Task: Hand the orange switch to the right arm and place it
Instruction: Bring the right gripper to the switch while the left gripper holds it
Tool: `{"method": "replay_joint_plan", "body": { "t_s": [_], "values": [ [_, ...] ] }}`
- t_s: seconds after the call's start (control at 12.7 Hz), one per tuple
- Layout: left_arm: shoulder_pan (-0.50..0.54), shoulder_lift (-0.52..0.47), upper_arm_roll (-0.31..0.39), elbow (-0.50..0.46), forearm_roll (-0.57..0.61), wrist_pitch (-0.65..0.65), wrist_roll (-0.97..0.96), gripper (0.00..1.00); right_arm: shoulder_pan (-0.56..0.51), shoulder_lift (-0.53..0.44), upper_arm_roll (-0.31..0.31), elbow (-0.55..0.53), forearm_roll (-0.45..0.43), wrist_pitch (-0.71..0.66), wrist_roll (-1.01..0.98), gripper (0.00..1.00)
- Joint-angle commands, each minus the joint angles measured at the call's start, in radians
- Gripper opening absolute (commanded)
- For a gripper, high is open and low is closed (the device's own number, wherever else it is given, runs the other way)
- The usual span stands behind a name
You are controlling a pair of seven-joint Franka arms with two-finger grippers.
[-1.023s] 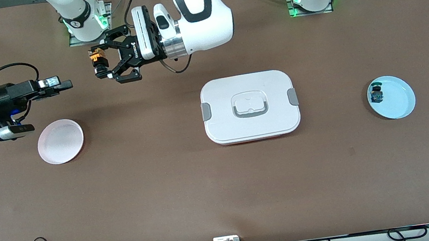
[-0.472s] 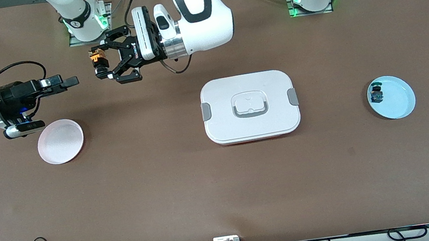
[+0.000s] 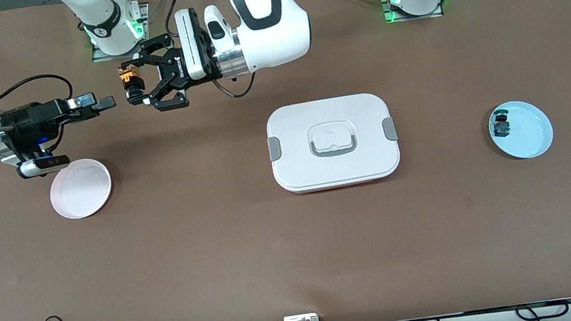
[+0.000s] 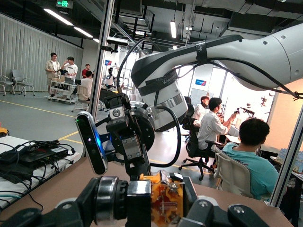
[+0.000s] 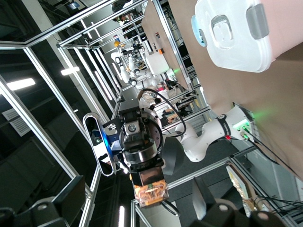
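The orange switch (image 3: pixel 131 81) has a black body and an orange end. My left gripper (image 3: pixel 134 87) is shut on it and holds it in the air over the table, in front of the right arm's base. In the left wrist view the switch (image 4: pixel 165 203) fills the space between the pads. My right gripper (image 3: pixel 104 104) lies level, open and empty. Its tip points at the switch with a small gap left. In the right wrist view the switch (image 5: pixel 151 193) hangs ahead between the spread fingers (image 5: pixel 45 213).
A pink plate (image 3: pixel 80 189) lies below my right gripper. A white lidded box (image 3: pixel 332 142) sits mid-table. A light blue plate (image 3: pixel 527 133) at the left arm's end holds a small blue-and-green switch (image 3: pixel 500 125).
My right gripper has moved toward the held switch, closing most of the gap. The left gripper has stayed almost still with the switch.
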Motion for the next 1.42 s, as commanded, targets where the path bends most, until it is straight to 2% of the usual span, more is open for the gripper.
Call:
{"method": "replay_joint_plan", "body": {
  "t_s": [0.0, 0.94, 1.34],
  "values": [
    [-0.02, 0.016, 0.011, 0.043, -0.018, 0.018, 0.0, 0.01, 0.014, -0.053, 0.002, -0.063, 0.041, 0.034, -0.004, 1.0],
    [-0.02, 0.016, 0.011, 0.043, -0.018, 0.018, 0.0, 0.03, 0.072, -0.082, 0.005, -0.099, 0.044, 0.086, -0.004, 1.0],
    [-0.02, 0.018, 0.011, 0.043, -0.018, 0.018, 0.0, 0.03, 0.075, -0.09, 0.005, -0.131, 0.104, 0.104, -0.024, 0.99]
  ]
}}
